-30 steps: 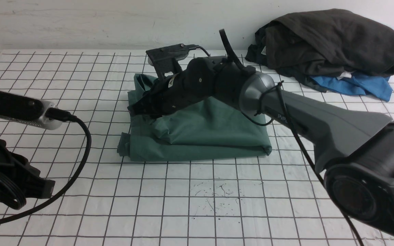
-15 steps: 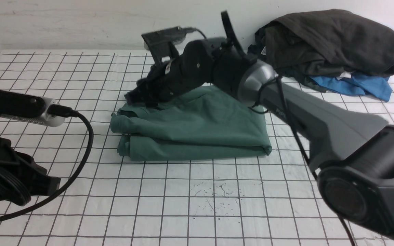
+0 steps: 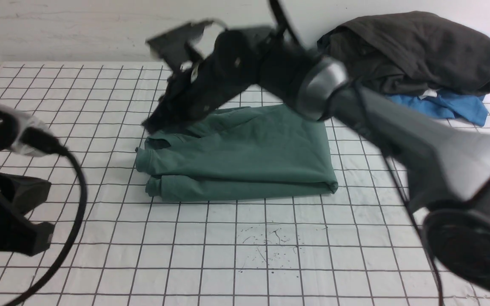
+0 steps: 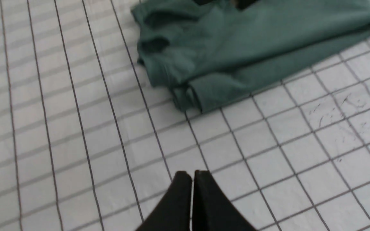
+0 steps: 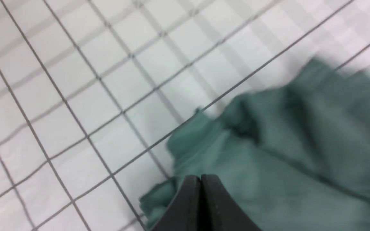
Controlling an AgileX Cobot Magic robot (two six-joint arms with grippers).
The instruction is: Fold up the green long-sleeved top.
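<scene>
On the gridded table lies the folded green long-sleeved top; above it the right tool is clenched empty, the left tool likewise.

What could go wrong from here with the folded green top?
The green long-sleeved top lies folded, but its left edge is bunched and loose, so those layers might slump open. The right gripper, shut and empty, is well above that bunched end; dipping again might snag the fabric and drag the fold apart. The pile of dark clothes lies near the right arm, which might brush it when retracting.
</scene>
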